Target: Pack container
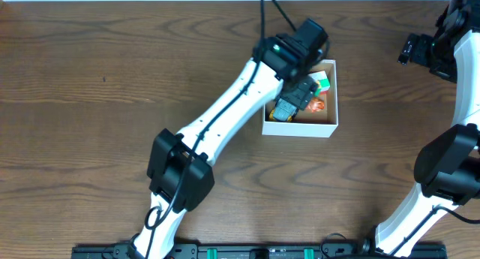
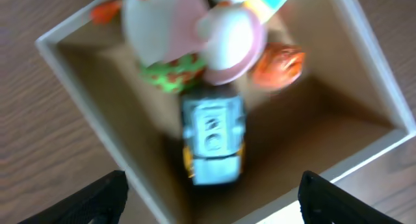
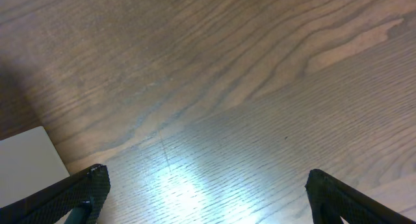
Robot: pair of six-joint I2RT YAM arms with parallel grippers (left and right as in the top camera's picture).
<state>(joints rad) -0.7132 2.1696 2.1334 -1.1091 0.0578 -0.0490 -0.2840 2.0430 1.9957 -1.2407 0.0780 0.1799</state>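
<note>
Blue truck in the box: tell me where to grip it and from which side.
Grip the blue truck across its long flat sides, coming from above. The green toy crowds its far end and the container wall is close to its near end; its sides look free. The open left pincer hangs over it.
</note>
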